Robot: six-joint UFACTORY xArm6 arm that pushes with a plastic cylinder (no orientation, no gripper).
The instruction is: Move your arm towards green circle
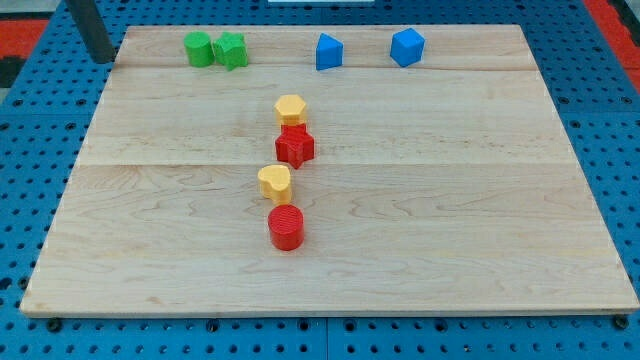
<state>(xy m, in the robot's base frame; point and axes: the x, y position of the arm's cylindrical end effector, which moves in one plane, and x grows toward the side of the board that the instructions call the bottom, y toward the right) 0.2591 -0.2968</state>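
My tip point(101, 60) shows at the view's top left, where the dark rod comes down from the upper edge and ends just off the worktop's point(420, 250) top-left corner, over the blue pegboard. It is a bare rod with no fingers, so it holds nothing and touches no block.

The green circle point(198, 48) sits near the worktop's top edge, to the view's right of my tip and fairly near it, with open wood between them. Right against its right side, touching or nearly so, stands a second green block point(231, 50) with a lumpier outline, perhaps a star.

Further right along the same edge are two blue blocks point(328, 52) point(407, 46), well apart from the greens. Down the middle runs a column: a yellow block point(290, 108) touching a red star point(295, 145), then a yellow heart-like block point(274, 182) just above a red cylinder point(286, 227).

As I judge it, the main risk is overshoot: approaching from the left, too long a stroke would shove the green circle into its neighbour and shift both.

The rod's upper part is cut off by the frame, and its very end stands out clearly from the blue pegboard behind it.
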